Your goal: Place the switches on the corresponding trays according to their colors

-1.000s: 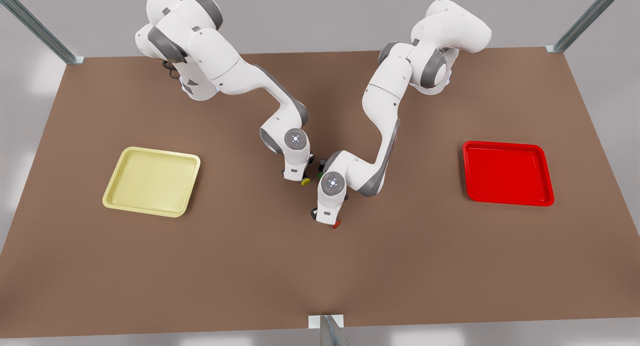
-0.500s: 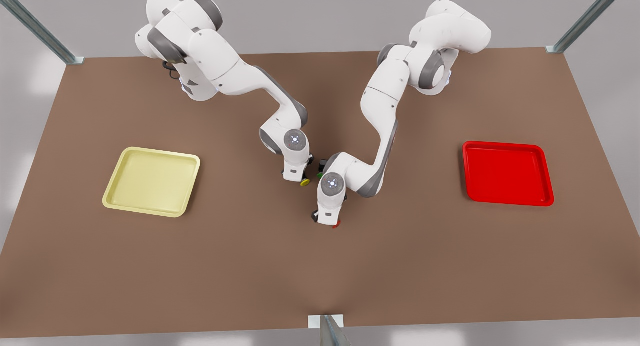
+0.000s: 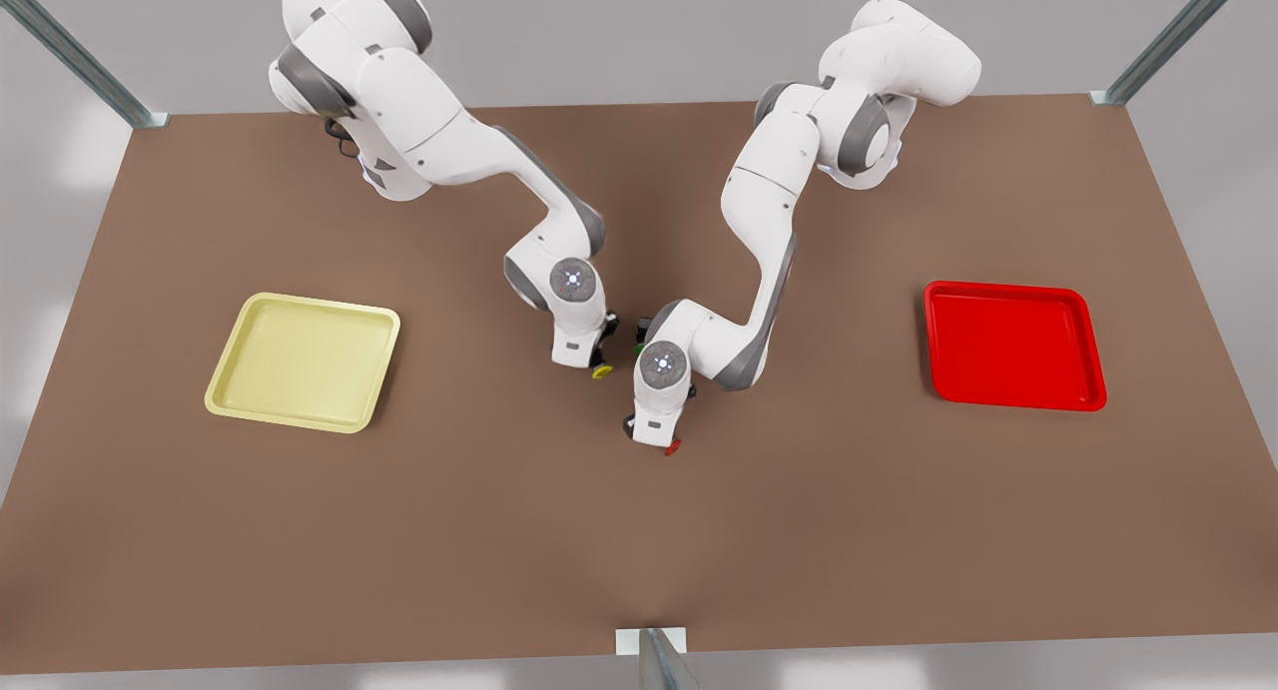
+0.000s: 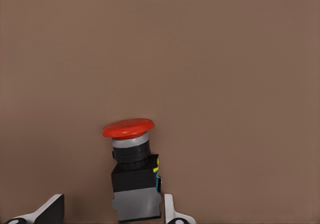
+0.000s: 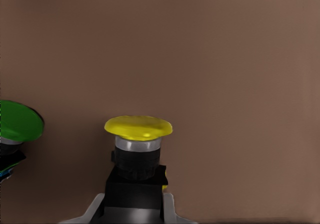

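Observation:
The red switch (image 4: 129, 151) lies on its side on the brown table between the fingers of my left gripper (image 4: 111, 210). That gripper is open: one finger is at the dark body and the other stands clear of it. In the front view this pair is near the table's middle, red switch (image 3: 672, 448) beside left gripper (image 3: 659, 440). My right gripper (image 5: 134, 204) is shut on the yellow switch (image 5: 138, 128), both fingers pressed to its black body. The front view has the yellow switch (image 3: 602, 371) under the right gripper (image 3: 595, 362). Both the yellow tray (image 3: 303, 360) and the red tray (image 3: 1013, 345) hold nothing.
A green-capped switch (image 5: 17, 121) stands close beside the yellow one, and its green cap (image 3: 639, 348) sits between the two wrists in the front view. The two wrists are close together at the table's middle. Open brown table lies between them and each tray.
My right gripper and the yellow switch have shifted slightly toward the front view's left and nearer the front edge. My left gripper has stayed over the red switch.

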